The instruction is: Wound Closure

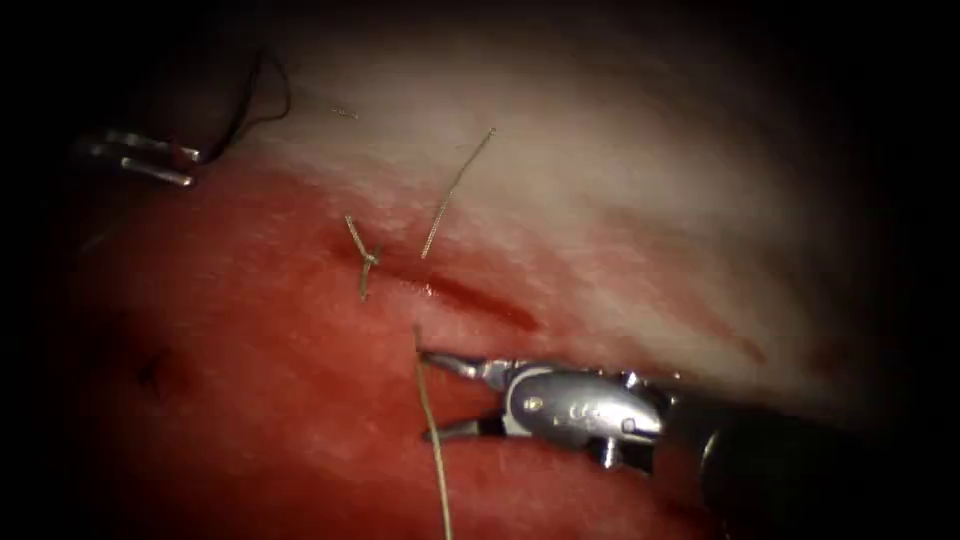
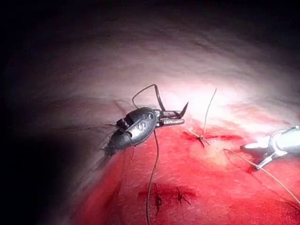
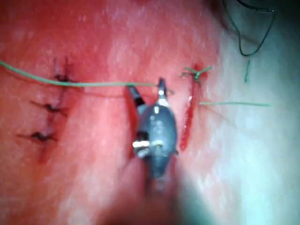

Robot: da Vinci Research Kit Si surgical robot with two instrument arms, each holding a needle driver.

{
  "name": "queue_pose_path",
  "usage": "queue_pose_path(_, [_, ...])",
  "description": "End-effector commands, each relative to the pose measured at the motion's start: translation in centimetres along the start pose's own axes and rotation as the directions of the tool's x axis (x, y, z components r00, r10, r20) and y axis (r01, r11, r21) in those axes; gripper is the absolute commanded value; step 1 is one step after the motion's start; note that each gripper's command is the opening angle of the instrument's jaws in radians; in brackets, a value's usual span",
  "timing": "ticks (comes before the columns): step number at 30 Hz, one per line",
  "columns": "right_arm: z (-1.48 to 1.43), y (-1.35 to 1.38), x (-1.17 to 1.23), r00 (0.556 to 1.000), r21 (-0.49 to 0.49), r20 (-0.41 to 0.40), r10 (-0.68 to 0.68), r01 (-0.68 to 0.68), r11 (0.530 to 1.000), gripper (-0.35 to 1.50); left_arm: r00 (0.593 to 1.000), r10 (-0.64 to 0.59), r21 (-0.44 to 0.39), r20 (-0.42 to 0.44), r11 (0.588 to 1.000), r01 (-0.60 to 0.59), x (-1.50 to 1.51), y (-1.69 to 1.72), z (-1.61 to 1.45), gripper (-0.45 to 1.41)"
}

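Right tool [image 1: 432, 392] stands wide open astride the thread [image 1: 432, 440], left tool [image 2: 176, 118] grips the needle [image 2: 157, 96] off the cut [image 1: 480, 300]; the unheld thread risks snagging.

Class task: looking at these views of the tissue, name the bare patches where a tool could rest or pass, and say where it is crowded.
Free: the pale tissue above and right of the cut, beyond the loose thread end. Crowded: around the knot at the cut's left end, and below the cut, where the right tool stands with jaws open about the thread. The left tool, far left, holds the needle.
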Motion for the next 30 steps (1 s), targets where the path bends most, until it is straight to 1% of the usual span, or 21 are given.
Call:
queue_pose_path(1, [0.06, 0.13, -0.04, 1.0, -0.009, 0.023, -0.019, 0.019, 1.0, 1.23, 1.0, 0.001, -0.002, -0.001, 1.0, -0.001, -0.06, -0.03, 0.05, -0.45])
queue_pose_path(5, [0.01, 0.32, -0.11, 0.998, -0.032, 0.06, -0.01, 0.012, 0.999, 1.25, 1.0, 0.001, -0.002, -0.002, 1.0, -0.001, -0.06, -0.03, 0.04, -0.45])
queue_pose_path(8, [0.0, 0.44, -0.18, 0.997, -0.05, 0.07, -0.007, 0.011, 0.999, 1.2, 1.0, 0.001, -0.002, -0.002, 1.0, -0.001, -0.06, -0.03, 0.04, -0.45])
queue_pose_path(10, [0.01, 0.52, -0.23, 0.996, -0.074, 0.069, 0.063, -0.058, 0.996, 1.13, 1.0, 0.002, -0.002, -0.002, 1.0, -0.002, -0.06, -0.03, 0.04, -0.45])
queue_pose_path(12, [0.02, 0.59, -0.26, 0.985, -0.104, 0.042, 0.168, -0.163, 0.981, 1.03, 1.0, 0.002, -0.002, -0.002, 1.0, -0.002, -0.06, -0.03, 0.04, -0.45])
queue_pose_path(15, [0.04, 0.68, -0.32, 0.932, -0.14, -0.056, 0.359, -0.364, 0.921, 0.76, 1.0, -0.004, -0.002, -0.002, 1.0, 0.004, -0.06, -0.04, 0.05, -0.45])
queue_pose_path(16, [0.06, 0.71, -0.35, 0.902, -0.15, -0.098, 0.421, -0.432, 0.889, 0.68, 1.0, -0.004, -0.002, -0.002, 1.0, 0.004, -0.06, -0.04, 0.05, -0.45])
queue_pose_path(19, [0.11, 0.8, -0.38, 0.818, -0.123, -0.15, 0.555, -0.572, 0.811, 0.66, 1.0, -0.003, -0.003, -0.003, 1.0, 0.003, -0.09, -0.06, 0.04, -0.45])
queue_pose_path(20, [0.14, 0.84, -0.4, 0.787, -0.119, -0.152, 0.598, -0.616, 0.779, 0.66, 1.0, -0.003, -0.004, -0.004, 1.0, 0.003, -0.09, -0.07, 0.04, -0.45])
queue_pose_path(22, [0.2, 0.91, -0.43, 0.741, -0.115, -0.154, 0.653, -0.67, 0.733, 0.69, 1.0, -0.003, -0.005, -0.005, 1.0, 0.003, -0.11, -0.11, 0.03, -0.45])
queue_pose_path(25, [0.26, 1.01, -0.48, 0.708, -0.119, -0.162, 0.687, -0.706, 0.699, 0.71, 1.0, -0.01, 0.011, -0.028, 1.0, 0.01, -0.13, -0.19, 0.03, -0.45])
queue_pose_path(30, [0.32, 1.14, -0.56, 0.633, -0.121, -0.18, 0.753, -0.774, 0.622, 0.74, 0.999, 0.0, 0.004, -0.035, 1.0, 0.0, -0.28, -0.27, -0.01, -0.45])
